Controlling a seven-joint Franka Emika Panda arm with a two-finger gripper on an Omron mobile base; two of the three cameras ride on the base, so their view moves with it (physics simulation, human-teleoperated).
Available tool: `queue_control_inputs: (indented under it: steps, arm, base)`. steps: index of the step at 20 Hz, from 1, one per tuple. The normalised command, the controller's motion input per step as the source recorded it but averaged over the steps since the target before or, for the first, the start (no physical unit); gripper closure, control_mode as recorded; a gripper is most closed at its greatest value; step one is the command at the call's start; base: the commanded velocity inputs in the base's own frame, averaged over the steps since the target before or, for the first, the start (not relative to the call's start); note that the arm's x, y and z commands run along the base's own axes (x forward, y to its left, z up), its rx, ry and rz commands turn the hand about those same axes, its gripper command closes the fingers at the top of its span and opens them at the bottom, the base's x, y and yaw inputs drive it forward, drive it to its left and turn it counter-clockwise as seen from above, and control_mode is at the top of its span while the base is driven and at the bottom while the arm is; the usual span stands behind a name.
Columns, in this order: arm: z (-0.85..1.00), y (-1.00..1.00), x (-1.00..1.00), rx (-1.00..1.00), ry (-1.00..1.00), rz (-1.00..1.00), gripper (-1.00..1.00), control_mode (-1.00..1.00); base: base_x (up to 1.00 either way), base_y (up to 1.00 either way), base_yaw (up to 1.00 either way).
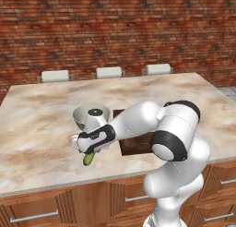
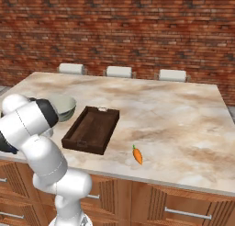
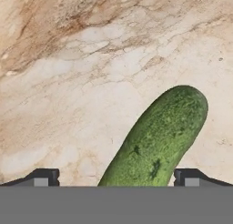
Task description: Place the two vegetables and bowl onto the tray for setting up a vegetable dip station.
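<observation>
The cucumber [image 1: 88, 158] lies on the marble counter [image 1: 37, 124] under the gripper [image 3: 116, 177], between its wide-spread fingers [image 3: 45, 176]. Behind it sits the bowl; right of it sit the tray [image 2: 92, 128], then the carrot [image 2: 137, 155].

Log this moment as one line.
jaws: open, over cucumber | carrot: on counter | bowl: beside tray | tray: nothing on it
</observation>
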Motion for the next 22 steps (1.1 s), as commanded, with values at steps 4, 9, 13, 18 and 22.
queue_control_inputs:
  steps: [4, 9, 13, 18, 22]
  arm:
    - [-0.25, 0.00, 0.07, 0.00, 0.00, 0.00, -1.00, -1.00]
    - [-0.20, 0.00, 0.01, 0.00, 0.00, 0.00, -1.00, -1.00]
    - [-0.04, 0.00, 0.00, 0.00, 0.00, 0.00, -1.00, -1.00]
    - [0.00, -0.01, -0.07, 0.00, 0.00, 0.00, -1.00, -1.00]
    - [-0.02, -0.02, -0.23, 0.00, 0.00, 0.00, -1.00, -1.00]
  base:
    - [0.00, 0.00, 0.00]
    - [0.00, 0.00, 0.00]
    - [0.00, 0.00, 0.00]
    - [0.00, 0.00, 0.00]
    - [0.00, 0.00, 0.00]
